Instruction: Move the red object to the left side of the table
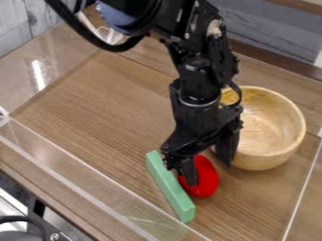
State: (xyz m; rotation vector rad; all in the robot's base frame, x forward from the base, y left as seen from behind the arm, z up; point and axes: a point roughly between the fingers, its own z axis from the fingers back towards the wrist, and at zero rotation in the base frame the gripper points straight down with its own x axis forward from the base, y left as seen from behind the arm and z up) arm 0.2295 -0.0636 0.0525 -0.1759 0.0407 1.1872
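the black gripper pointed straight down over the near right part of the table, its jaws spread wide and standing on either side of the red object — one finger came down at the object's left, the other at its right, nearer the bowl. the jaws had not clamped; whether either finger actually touched the red object could not be told from this view. the red object sat on the tabletop, its upper part hidden by the gripper, so only the rounded red lower body showed and no leafy top could be made out. just beside it on its left lay a flat green block, long and narrow, set diagonally with its far end just left of the left finger and its near end pointing toward the front acrylic wall. a light wooden bowl stood to the right of the gripper and a little farther back, close to the right finger but not clearly touching it — it was much larger than the red object. the arm, dark and jointed, rose from the gripper toward the upper left of the view.
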